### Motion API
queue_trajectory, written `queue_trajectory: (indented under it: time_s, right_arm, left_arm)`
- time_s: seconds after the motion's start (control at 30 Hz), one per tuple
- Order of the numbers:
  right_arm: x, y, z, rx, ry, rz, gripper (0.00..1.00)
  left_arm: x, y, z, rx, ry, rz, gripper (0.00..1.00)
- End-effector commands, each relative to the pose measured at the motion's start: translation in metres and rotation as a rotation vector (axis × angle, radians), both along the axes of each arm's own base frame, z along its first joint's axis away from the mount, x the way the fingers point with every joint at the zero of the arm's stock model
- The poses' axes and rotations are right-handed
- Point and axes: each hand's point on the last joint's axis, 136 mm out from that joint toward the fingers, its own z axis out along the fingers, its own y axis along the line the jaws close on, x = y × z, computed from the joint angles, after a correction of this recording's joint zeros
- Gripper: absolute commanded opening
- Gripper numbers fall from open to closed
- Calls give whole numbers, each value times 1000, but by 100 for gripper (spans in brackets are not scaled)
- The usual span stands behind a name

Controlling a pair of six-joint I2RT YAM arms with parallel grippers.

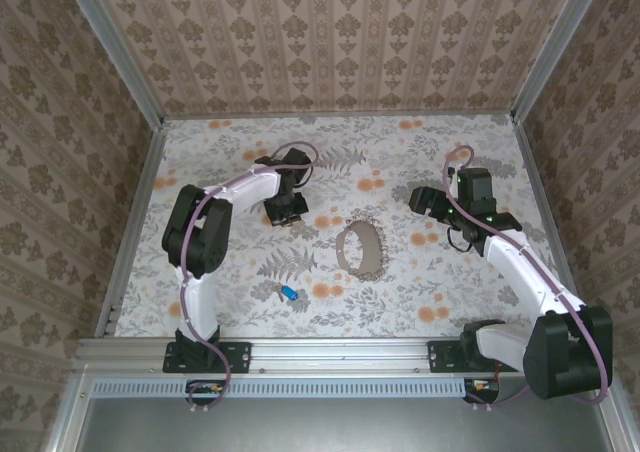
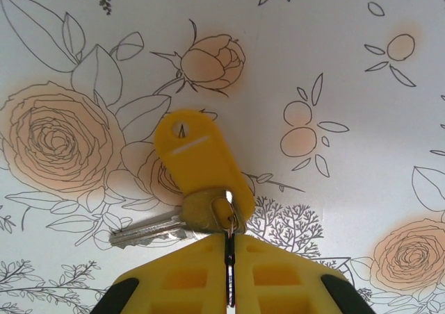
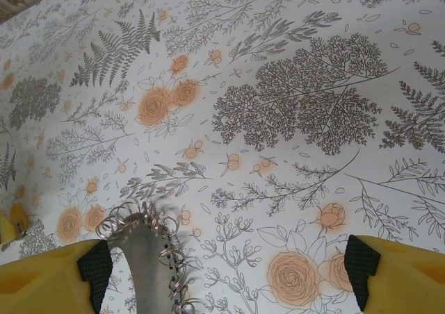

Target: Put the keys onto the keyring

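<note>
The left gripper point(image 2: 229, 248), jaws pressed together, pinches the yellow-tagged silver key point(image 2: 198, 168), seemingly by its small ring. The large brownish-grey wire keyring point(image 1: 361, 249) lies mid-frame, between it and the spread-jawed right gripper point(image 1: 428, 200).

Overhead wide; wrists close, right likely shares keyring point(image 3: 169, 257)

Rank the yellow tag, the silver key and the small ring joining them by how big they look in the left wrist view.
1. yellow tag: largest, broad, its lower end partly covered by the key's head.
2. silver key: slimmer, its head lying over the tag.
3. small ring: smallest, pinched in the shut left gripper.
</note>
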Motion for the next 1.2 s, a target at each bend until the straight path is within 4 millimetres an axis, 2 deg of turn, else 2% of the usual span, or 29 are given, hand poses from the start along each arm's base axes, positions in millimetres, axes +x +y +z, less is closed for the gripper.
queue_trajectory:
  time_s: [0.0,0.4,0.57,0.7,0.8,0.9,1.0,1.07,1.17]
  right_arm:
    - [3,5,3,23,-13,7,89]
    - [2,6,3,26,-18,10,89]
    - [4,8,3,31,-21,12,89]
    - [5,10,6,32,-31,25,88]
    - [5,17,13,38,-60,69,85]
    - [3,40,22,27,-125,201,84]
    - [-14,88,37,-77,-297,520,89]
    - [-37,121,52,-112,-464,754,90]
    - [-78,154,76,-99,-716,1039,92]
  left_arm:
    - [-5,5,4,-5,9,-6,9]
    - [-5,1,0,-23,17,-14,12]
    - [-5,-2,2,-35,11,-15,0]
    - [-7,-7,13,-64,15,-48,0]
    - [-13,-15,34,-97,-6,-146,0]
    - [-19,-33,68,-164,-86,-350,0]
    - [-35,-54,104,-263,-162,-569,0]
    - [-48,-60,126,-292,-201,-696,0]
    - [-64,-64,150,-329,-272,-851,0]
